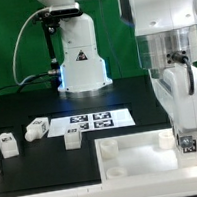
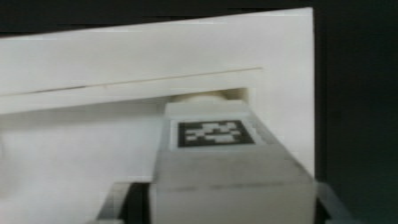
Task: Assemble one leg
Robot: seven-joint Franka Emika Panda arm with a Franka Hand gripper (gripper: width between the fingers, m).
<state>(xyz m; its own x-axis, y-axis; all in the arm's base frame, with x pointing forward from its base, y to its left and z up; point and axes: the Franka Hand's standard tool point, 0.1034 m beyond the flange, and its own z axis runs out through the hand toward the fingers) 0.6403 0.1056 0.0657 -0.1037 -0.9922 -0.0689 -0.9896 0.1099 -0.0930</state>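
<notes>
My gripper is shut on a leg, a small white post with a black-and-white tag, and holds it upright at the corner of the large white panel on the exterior view's right. In the wrist view the leg fills the space between the jaws of the gripper, with its far end against the panel's raised rim. Whether the leg sits in a corner socket is hidden. Three more legs lie loose on the table.
The marker board lies behind the panel, in front of the robot base. The table is black. The loose legs lie toward the exterior view's left.
</notes>
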